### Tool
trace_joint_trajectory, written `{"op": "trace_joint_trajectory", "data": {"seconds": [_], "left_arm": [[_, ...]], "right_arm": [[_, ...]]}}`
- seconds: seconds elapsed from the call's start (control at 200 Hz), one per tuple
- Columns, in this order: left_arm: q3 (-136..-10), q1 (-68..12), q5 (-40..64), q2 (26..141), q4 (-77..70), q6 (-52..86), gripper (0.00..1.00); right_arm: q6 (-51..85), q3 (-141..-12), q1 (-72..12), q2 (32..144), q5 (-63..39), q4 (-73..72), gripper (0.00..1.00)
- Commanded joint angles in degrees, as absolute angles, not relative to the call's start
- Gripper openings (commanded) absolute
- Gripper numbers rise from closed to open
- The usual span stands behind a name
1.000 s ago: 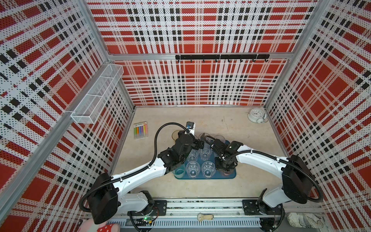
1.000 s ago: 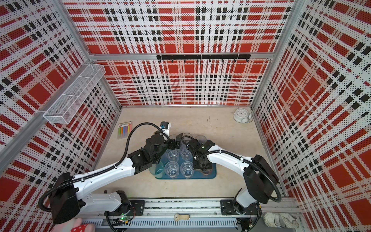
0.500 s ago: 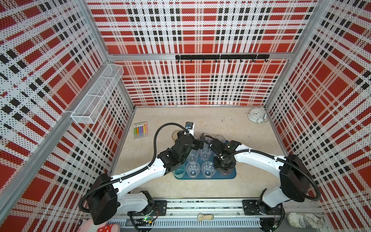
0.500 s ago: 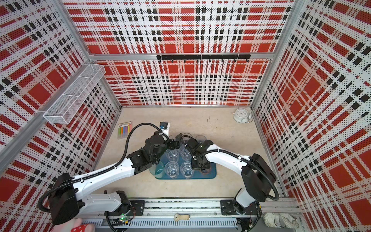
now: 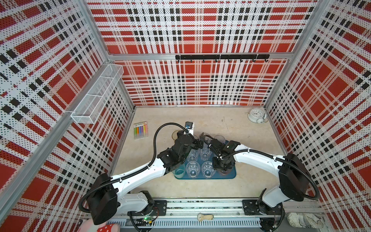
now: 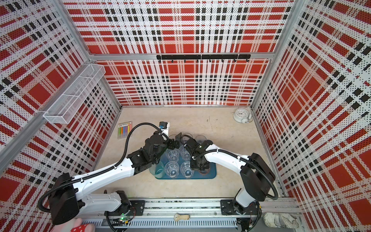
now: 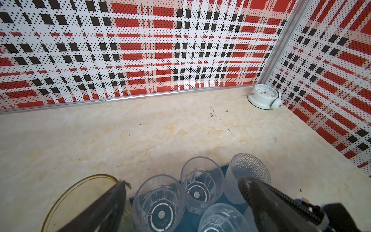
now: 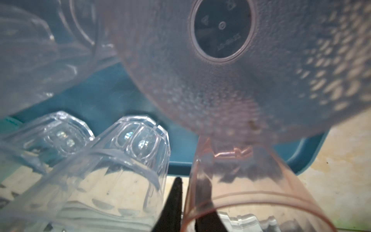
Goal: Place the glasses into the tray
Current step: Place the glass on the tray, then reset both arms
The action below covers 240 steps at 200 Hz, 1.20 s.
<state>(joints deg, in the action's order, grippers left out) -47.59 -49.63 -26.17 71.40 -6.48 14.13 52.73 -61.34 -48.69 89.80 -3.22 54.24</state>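
1. Now the right claw (image 8: 190, 192) straddles the rim of the pink tumbler (image 8: 261, 180), which stands in the teal tray (image 8: 180, 156); gripping or loose, I cannot tell.
2. Meanwhile the left claw (image 7: 182, 181) gapes wide and empty above clear tumblers (image 7: 158, 202).
3. Next, likely: lift clear, then fetch the amber tumbler (image 7: 66, 196) off the table (image 7: 140, 130).

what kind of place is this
Probably a robot test cell: plaid panels box in a tabletop, with the left arm and right arm mounted on a rail.
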Motion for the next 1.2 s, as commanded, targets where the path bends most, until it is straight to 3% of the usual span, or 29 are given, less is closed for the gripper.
{"op": "trace_joint_trajectory", "data": {"seconds": [0.0, 0.356, 0.646, 0.902, 1.097, 1.197], "left_arm": [[-47.13, -50.00, -24.82, 70.33, -8.39, 14.67, 0.98], [-48.07, -50.01, -26.01, 69.35, -7.33, 14.58, 0.98], [-52.41, -46.60, -25.55, 69.41, -1.30, 15.87, 0.98], [-52.79, -34.55, -22.24, 65.04, 4.05, 19.14, 0.98], [-51.82, -21.75, -21.23, 61.52, 6.02, 20.91, 0.98], [-50.14, -16.63, -24.69, 60.00, 5.25, 22.58, 0.98]], "right_arm": [[52.03, -64.16, -49.66, 89.73, -4.05, 54.07, 0.24], [50.97, -69.37, -48.43, 86.20, -0.05, 61.15, 0.32], [44.38, -73.28, -36.45, 79.28, 4.24, 62.34, 0.32], [37.17, -69.68, -20.59, 75.29, 1.48, 50.32, 0.29], [34.18, -66.25, -10.90, 76.29, -0.23, 39.32, 0.36], [33.91, -62.81, -4.87, 74.50, -2.00, 32.76, 0.45]]}}
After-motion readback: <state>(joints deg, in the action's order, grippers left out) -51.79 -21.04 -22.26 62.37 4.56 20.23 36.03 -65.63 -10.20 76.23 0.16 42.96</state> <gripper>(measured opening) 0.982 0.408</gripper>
